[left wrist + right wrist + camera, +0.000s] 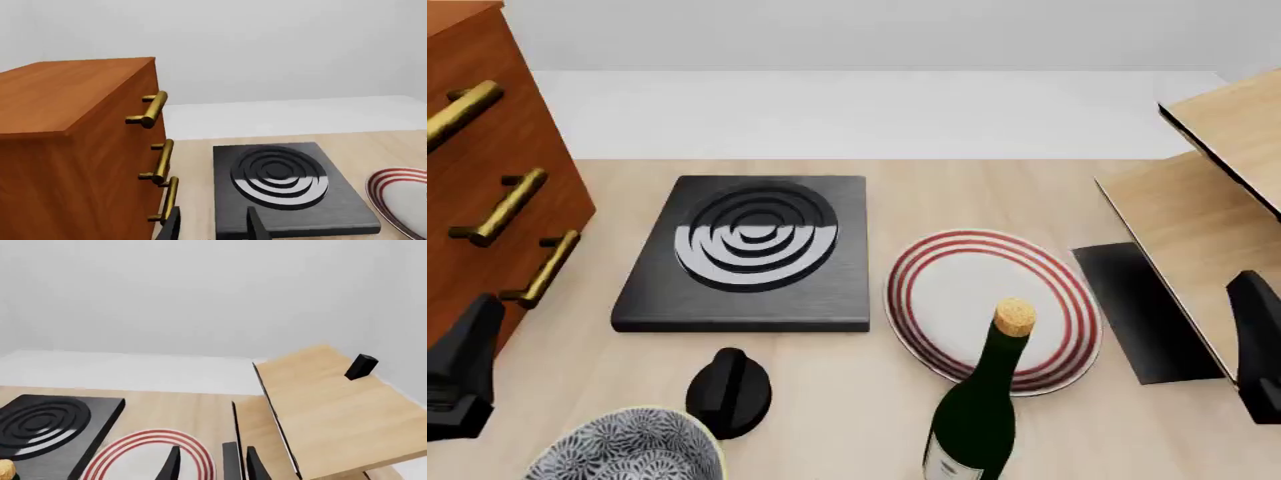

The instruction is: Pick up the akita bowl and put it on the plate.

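The akita bowl, black-and-white patterned with a pale rim, sits at the table's near left edge, partly cut off by the front view. The plate, white with red rings, lies right of centre; it also shows as plate and plate. My left gripper hangs at the far left, a little left of and beyond the bowl. Its fingers stand apart with nothing between them. My right gripper is at the far right, past the plate. Its fingers are also open and empty.
A black stove slab with silver rings lies left of the plate. A green wine bottle stands at the plate's near edge. A black knob-shaped object sits beside the bowl. A wooden cabinet with brass handles fills the left, a wooden shelf the right.
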